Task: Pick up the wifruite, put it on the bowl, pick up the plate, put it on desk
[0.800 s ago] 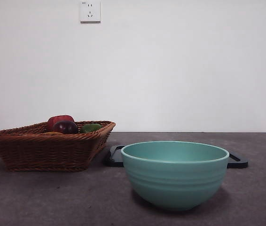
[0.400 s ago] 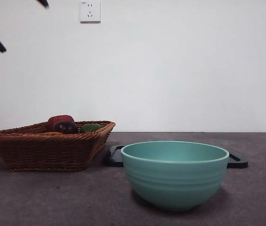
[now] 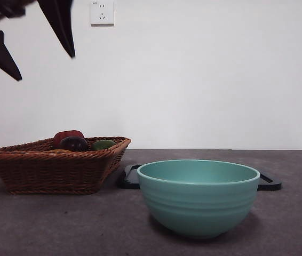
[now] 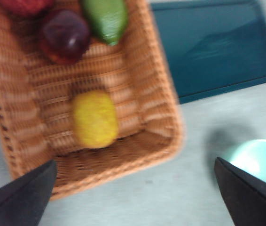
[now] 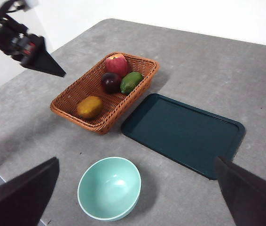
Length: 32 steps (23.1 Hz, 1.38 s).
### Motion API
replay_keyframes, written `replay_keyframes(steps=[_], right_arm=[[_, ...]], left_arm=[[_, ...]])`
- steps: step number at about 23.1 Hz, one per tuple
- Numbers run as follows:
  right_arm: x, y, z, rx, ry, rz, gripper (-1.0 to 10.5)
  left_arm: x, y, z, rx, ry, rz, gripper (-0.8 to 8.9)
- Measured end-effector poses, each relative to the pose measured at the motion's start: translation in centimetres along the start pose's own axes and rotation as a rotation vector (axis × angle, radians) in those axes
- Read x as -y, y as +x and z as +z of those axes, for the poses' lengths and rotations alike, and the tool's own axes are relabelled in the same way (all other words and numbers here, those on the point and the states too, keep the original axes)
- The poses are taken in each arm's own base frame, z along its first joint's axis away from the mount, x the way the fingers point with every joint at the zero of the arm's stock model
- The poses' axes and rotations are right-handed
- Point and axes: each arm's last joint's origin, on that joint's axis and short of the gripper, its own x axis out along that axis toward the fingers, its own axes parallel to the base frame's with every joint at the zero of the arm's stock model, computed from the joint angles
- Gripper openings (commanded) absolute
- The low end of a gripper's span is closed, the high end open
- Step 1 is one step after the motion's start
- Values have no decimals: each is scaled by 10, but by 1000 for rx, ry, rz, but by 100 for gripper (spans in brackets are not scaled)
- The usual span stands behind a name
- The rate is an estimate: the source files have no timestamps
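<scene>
The wifruite [image 4: 94,119] [image 5: 89,107], oval and brownish-orange, lies in the near end of the wicker basket [image 3: 49,170]. My left gripper [image 4: 134,162] [image 3: 45,68] hangs open high over the basket, off to the side of the wifruite and well clear of it. The teal bowl [image 3: 199,205] [image 5: 109,188] stands empty on the desk [image 3: 87,229] in front. Behind it lies the plate [image 5: 182,134] [image 4: 213,47], a flat dark teal tray. High above the table my right gripper [image 5: 136,160] is open and holds nothing; the front view does not show it.
A red fruit [image 5: 116,63], a dark purple fruit [image 5: 110,81] and a green fruit [image 5: 131,81] fill the basket's far end. The basket's rim [image 4: 161,94] stands close beside the plate. A wall socket [image 3: 102,13] is on the white wall behind.
My left gripper has come down into the front view at the top left, from unseen to small tips to large dark jaws. The bowl, basket and plate have not moved.
</scene>
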Motion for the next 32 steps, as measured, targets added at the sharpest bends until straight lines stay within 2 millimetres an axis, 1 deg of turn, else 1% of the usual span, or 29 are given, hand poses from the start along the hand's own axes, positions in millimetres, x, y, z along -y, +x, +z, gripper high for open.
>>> replay_keyframes(steps=[8, 12, 13, 16, 18, 26, 30, 31, 32], right_arm=[[0, 0, 0, 0, 6, 0, 603], [0, 0, 0, 0, 11, 0, 603], [0, 0, 0, 0, 14, 0, 603], [0, 0, 0, 0, 14, 0, 603], [0, 0, 0, 0, 14, 0, 603], [0, 0, 0, 0, 14, 0, 603], [0, 0, 0, 0, 14, 0, 603], [0, 0, 0, 0, 14, 0, 603], [0, 0, 0, 0, 14, 0, 603]], left_arm=[[6, 52, 10, -114, 52, 113, 563], [3, 76, 15, -133, 54, 129, 563], [2, 84, 17, -142, 56, 132, 563], [-2, 106, 20, -151, 68, 177, 563], [-4, 116, 20, -172, 73, 189, 562], [-10, 148, 15, -259, 70, 204, 558], [-11, 150, 16, -244, 70, 202, 553], [-11, 150, 17, -240, 70, 201, 542], [-11, 150, 17, -238, 70, 201, 507]])
